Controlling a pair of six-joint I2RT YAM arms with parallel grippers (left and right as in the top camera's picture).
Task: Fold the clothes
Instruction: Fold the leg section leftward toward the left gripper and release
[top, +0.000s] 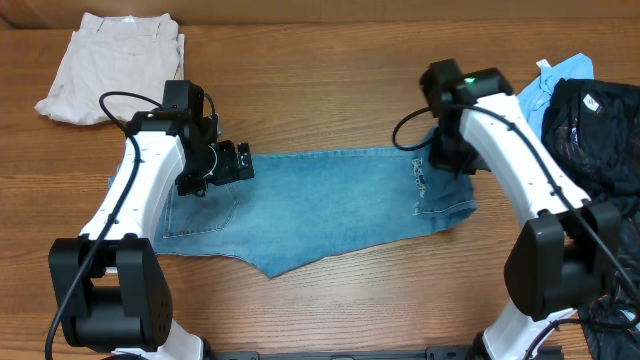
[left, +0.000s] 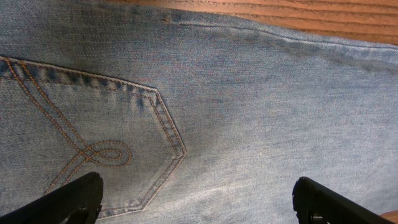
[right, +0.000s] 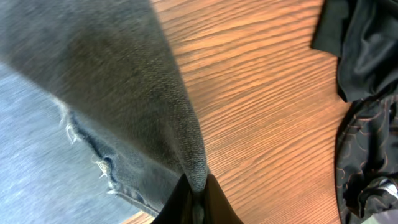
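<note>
Overhead, we judge the jeans (top: 320, 205), spread mid-desk (top: 330, 310), heavy, limp and grippy, best taken along an edge; left wrist: left end effector (left: 196, 208) released above the pocket (left: 93, 149), 9 o'clock end; right wrist: right end effector (right: 196, 202) clenched on denim by the frayed hem (right: 87, 149), tips hidden.

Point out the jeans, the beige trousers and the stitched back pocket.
jeans (top: 320, 200), overhead view, middle of the denim
beige trousers (top: 115, 65), overhead view, centre of the pile
back pocket (left: 93, 118), left wrist view, denim inside the stitched outline
</note>
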